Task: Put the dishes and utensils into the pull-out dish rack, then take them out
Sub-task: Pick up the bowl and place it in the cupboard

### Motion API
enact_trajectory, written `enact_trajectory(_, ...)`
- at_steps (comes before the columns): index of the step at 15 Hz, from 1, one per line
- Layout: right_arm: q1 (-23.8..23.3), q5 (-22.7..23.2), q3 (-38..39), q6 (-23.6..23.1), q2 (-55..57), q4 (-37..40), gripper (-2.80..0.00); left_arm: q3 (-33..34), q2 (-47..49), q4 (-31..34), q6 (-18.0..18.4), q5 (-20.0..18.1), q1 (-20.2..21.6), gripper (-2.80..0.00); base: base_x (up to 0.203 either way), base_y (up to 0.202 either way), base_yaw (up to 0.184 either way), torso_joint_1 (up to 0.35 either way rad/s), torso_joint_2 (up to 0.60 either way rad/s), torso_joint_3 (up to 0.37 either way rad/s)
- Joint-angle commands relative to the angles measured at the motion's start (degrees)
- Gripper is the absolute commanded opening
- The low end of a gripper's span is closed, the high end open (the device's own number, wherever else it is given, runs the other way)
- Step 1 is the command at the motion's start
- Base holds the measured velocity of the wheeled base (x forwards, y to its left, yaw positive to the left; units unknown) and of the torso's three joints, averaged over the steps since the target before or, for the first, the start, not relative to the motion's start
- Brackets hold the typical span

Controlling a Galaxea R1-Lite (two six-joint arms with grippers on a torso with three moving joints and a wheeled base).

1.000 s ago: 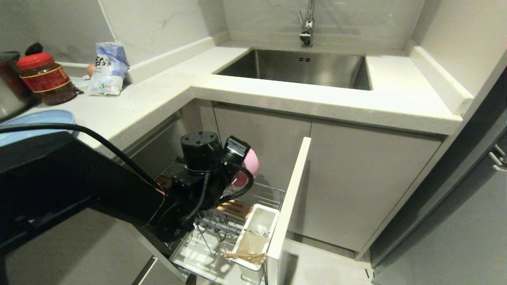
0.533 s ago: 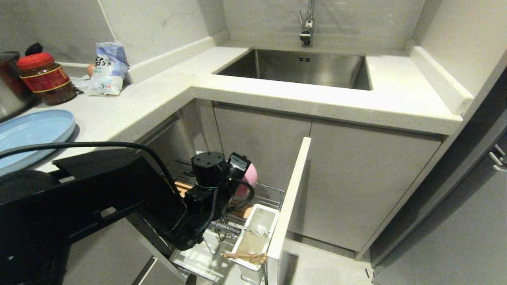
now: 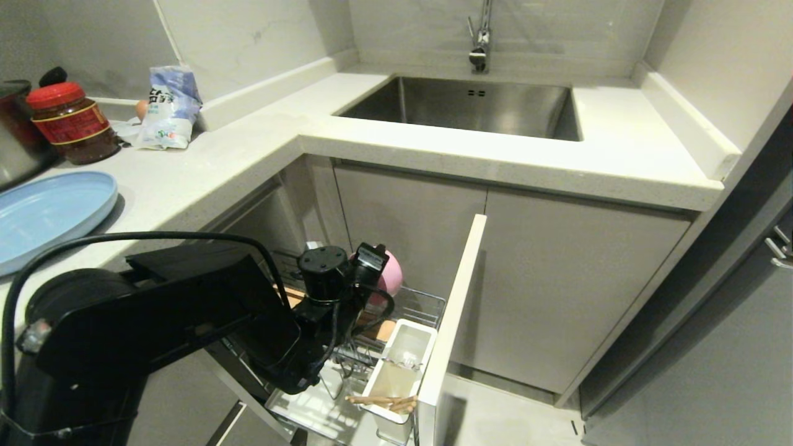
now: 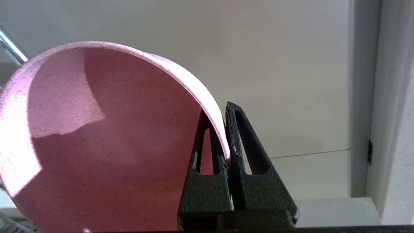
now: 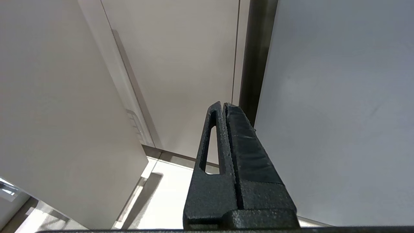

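Observation:
My left gripper (image 4: pixel 216 109) is shut on the rim of the pink bowl (image 4: pixel 97 136), one finger inside and one outside. In the head view the bowl (image 3: pixel 391 275) is held on edge low over the back of the pull-out dish rack (image 3: pixel 424 302), partly behind my black left arm (image 3: pixel 186 322). Whether it touches the wires is hidden. The light-blue plate (image 3: pixel 49 214) lies flat on the counter at far left. Wooden chopsticks (image 3: pixel 384 401) lie across the white utensil cup (image 3: pixel 406 347). My right gripper (image 5: pixel 223 105) is shut and empty, parked near a cabinet and the floor.
The rack's tall white front panel (image 3: pixel 455 310) stands out to the right of the basket. Closed cabinet doors (image 3: pixel 557 279) sit under the steel sink (image 3: pixel 433 102). A red-lidded jar (image 3: pixel 71 124), a bag (image 3: pixel 170 108) and a pot (image 3: pixel 12 145) stand on the left counter.
My left arm has sunk and carried the pink bowl lower, nearer the rack. The arm's drop has uncovered the blue plate on the counter. The grip has stayed shut.

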Motion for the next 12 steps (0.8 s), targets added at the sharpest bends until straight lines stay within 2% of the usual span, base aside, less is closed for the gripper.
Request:
enact_trajectory(1,0.01,0.01,1.49,0.01,-0.04,-0.05,-2.8,0.6,1.1,-3.19,-0.77,-0.49,0.15,-2.8,0.0,0.0,0.0,0.0,0.0,0.0)
enact_trajectory(12,0.01,0.01,1.49,0.01,-0.04,-0.05,-2.8,-0.06,4.88,-3.95,-1.82,-3.39,0.41,-2.8,0.0,0.0,0.0,0.0,0.0,0.0)
